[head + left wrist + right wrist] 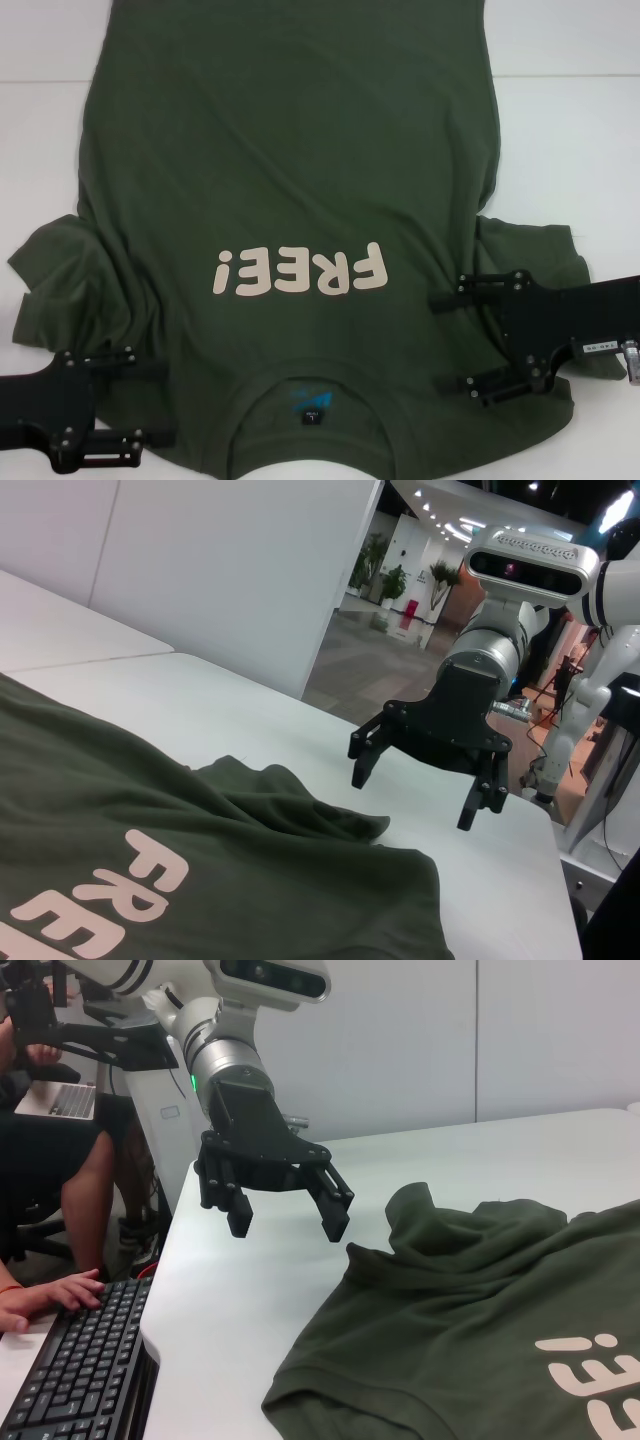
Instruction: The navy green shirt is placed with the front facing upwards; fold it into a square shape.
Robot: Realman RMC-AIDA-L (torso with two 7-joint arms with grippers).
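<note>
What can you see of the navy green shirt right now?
The navy green shirt lies flat and front up on the white table, collar nearest the robot. It looks like soft cotton, with cream FREE! lettering, a ribbed neck and a dark label. Both sleeves are bunched. Neither open gripper touches it.

The navy green shirt (290, 150) is soft matt cloth with smooth cream lettering (298, 270), lying on a smooth white table (570, 130), while both grippers look like matt black hard plastic or metal.

Shirt (290, 170) flat on table (570, 130); left gripper (150, 405), right gripper (455, 340) flank collar.
</note>
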